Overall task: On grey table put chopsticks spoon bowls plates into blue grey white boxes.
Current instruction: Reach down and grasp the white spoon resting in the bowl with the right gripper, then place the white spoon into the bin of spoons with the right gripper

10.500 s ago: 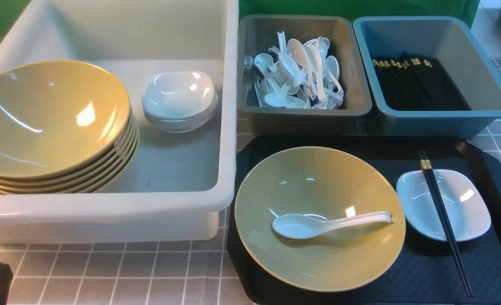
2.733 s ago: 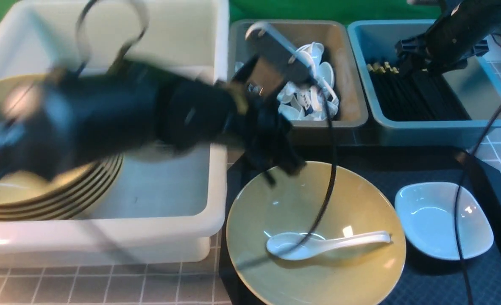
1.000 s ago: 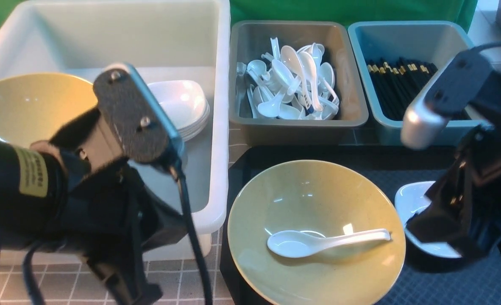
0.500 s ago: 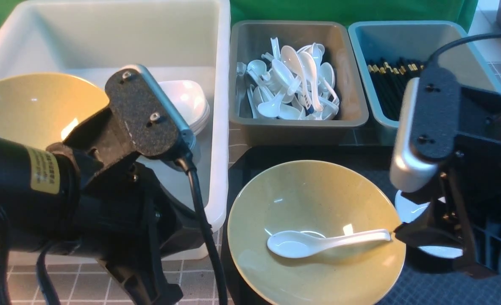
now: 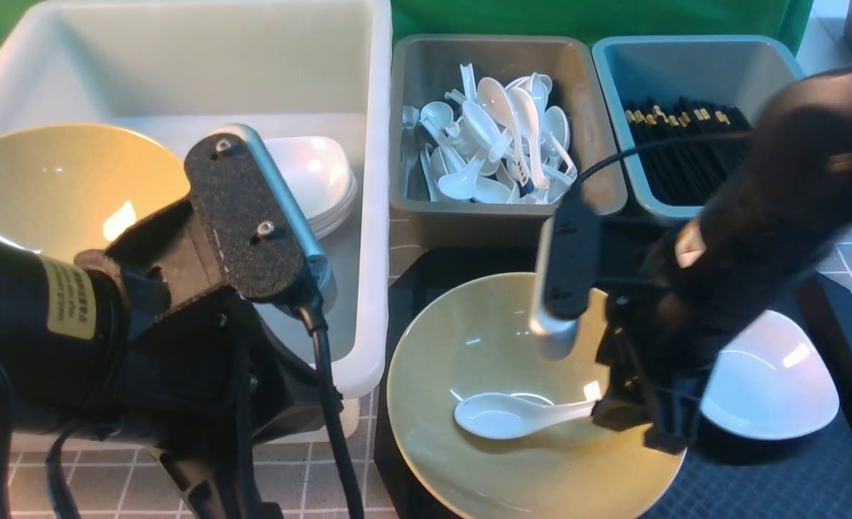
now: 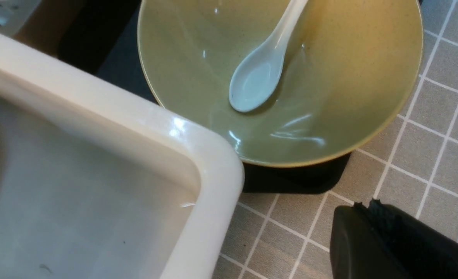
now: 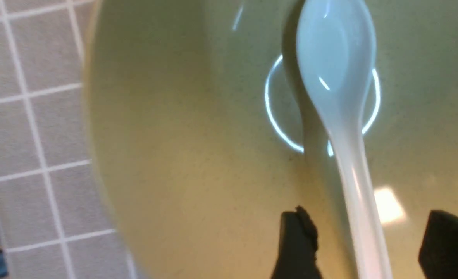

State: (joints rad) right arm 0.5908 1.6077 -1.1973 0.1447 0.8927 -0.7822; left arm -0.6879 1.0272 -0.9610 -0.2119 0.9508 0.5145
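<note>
Now | step, we judge: spoon pickup | spoon lies inside bowl, handle up its wall | right gripper jaws apart astride handle | left gripper closed, beside bowl | next: lower, clamp handle squarely.

White spoon mid-frame in the yellow bowl — right gripper spread, a finger either side of the handle, not touching.

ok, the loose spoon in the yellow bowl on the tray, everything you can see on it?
The spoon is a glossy white soup spoon, ceramic by its look, with a deep oval scoop and a tapering handle. It lies scoop-up in the yellow bowl, its handle leaning up the wall. The right pincer stands open astride the handle, with gaps on both sides, not gripping.
</note>
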